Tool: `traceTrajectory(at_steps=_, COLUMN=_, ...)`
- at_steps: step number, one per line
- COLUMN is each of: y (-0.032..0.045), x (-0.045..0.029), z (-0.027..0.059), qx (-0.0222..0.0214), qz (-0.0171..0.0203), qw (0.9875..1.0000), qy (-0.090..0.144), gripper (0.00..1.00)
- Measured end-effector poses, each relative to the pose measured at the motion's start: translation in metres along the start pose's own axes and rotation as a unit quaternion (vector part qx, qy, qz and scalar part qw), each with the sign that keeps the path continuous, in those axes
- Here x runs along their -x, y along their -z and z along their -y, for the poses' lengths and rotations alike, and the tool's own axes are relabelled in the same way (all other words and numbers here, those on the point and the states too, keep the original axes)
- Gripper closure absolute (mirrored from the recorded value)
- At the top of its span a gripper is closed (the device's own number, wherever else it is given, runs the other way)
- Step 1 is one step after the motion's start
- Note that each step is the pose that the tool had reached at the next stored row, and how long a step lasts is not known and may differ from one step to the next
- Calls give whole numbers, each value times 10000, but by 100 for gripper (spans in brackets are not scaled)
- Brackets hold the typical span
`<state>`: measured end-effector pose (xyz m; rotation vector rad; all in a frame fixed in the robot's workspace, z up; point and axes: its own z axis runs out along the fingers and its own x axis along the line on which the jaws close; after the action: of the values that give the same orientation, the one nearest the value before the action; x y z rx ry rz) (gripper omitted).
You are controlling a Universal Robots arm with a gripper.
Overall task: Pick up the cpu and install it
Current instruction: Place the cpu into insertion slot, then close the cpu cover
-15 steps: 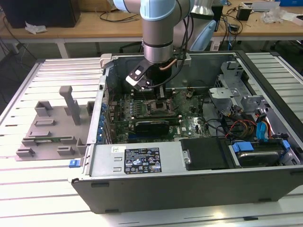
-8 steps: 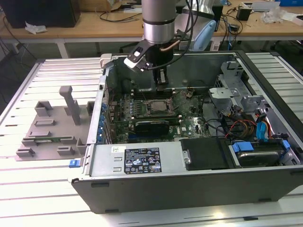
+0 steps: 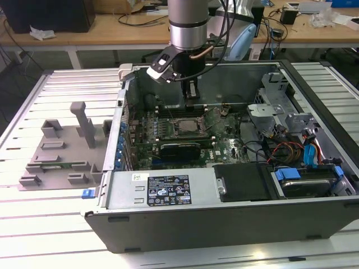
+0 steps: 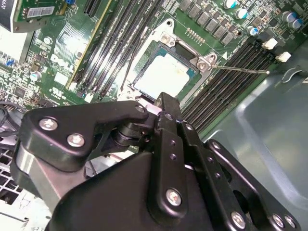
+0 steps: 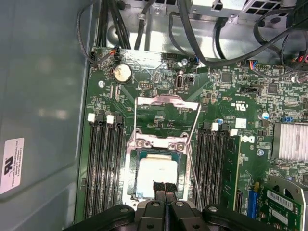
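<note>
Above the open computer case [image 3: 224, 207], in the exterior view, my gripper [image 3: 191, 102] hangs upright over the motherboard [image 3: 224, 147]. The cpu [image 3: 184, 126] lies in its socket at six o'clock beneath it, and the grey tray [image 3: 53, 162] rests at nine o'clock from the case.

In the second wrist view the cpu [image 4: 162, 77] lies flat inside the socket, just beyond my fingertips [image 4: 163, 103].

In the first wrist view my fingers [image 5: 157, 186] are pressed together, pinching nothing, over the cpu [image 5: 155, 171] (the socket frame [image 5: 168, 102] stands raised).

To do this well, I judge, I should stay vertical and centred, touch lightly, and never drag across the cpu.
</note>
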<state>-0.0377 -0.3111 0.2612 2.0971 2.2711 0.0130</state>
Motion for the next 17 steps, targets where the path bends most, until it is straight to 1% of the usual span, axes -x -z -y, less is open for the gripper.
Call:
traceTrajectory(at_steps=14, y=0, x=-3, z=-1, qx=0, qz=0, qw=10000, qy=0, gripper=89)
traceTrajectory(at_steps=17, y=-1, x=-1, z=-31, qx=-1, qz=0, qw=10000, qy=0, gripper=89)
